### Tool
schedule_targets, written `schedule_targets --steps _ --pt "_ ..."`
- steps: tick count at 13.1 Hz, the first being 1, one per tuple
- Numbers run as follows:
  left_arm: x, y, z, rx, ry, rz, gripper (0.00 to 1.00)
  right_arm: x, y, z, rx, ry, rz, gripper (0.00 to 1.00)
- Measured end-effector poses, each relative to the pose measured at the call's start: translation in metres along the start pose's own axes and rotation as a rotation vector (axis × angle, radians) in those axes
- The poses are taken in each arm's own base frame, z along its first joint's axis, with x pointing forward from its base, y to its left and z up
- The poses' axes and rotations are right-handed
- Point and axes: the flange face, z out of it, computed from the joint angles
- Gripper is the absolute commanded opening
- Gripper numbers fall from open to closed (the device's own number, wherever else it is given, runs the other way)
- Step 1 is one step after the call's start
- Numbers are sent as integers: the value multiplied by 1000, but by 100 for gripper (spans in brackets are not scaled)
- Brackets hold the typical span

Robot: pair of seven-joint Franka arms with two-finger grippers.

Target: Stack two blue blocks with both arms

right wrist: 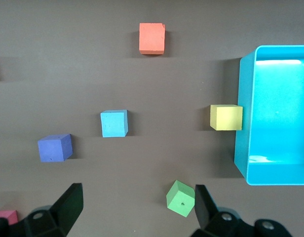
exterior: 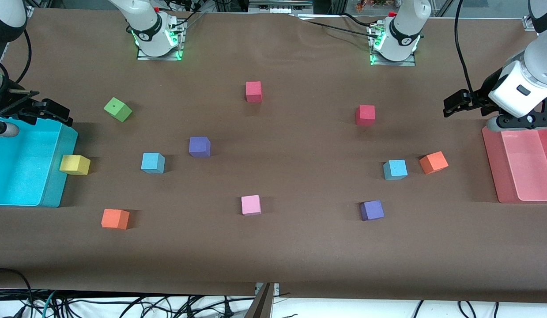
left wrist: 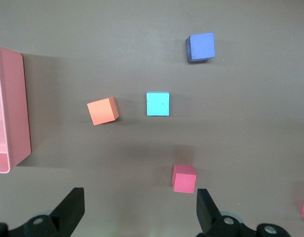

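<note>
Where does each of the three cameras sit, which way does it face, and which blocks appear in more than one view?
Front view: high across the table, facing both arm bases; left end effector over the pink bin, right end effector over the cyan bin.
Left wrist view: looks down past its open fingers; blue block also appears in front view.
Right wrist view: looks down past its open fingers; other blue block also appears in front view.

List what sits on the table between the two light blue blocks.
In the front view, nothing lies on the line between one light blue block and the other: bare brown cloth. A purple block and pink block sit just off it.
</note>
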Motion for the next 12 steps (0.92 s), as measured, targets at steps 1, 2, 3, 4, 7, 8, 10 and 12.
schedule_targets --steps 1,2,3,4,7,8,10,12 --pt "0 0 0 0 0 0 100 0 0 0 0 -1 0 100" --pt "0 0 0 0 0 0 100 0 0 0 0 -3 0 100" --pt "0 0 0 0 -1 0 100 0 0 2 0 -6 0 100" --pt "0 0 1 0 -1 0 100 0 0 5 0 -12 0 100" --pt "1 0 2 0 -4 -1 100 6 -4 30 -2 -67 -7 100" --pt "1 0 3 1 -5 -1 100 11 -9 46 -3 -101 -14 100" --pt "3 0 5 1 -8 -2 100 20 -24 79 -8 -159 -38 100" --pt "7 0 9 0 -4 -2 100 29 -50 117 -21 -208 -45 100"
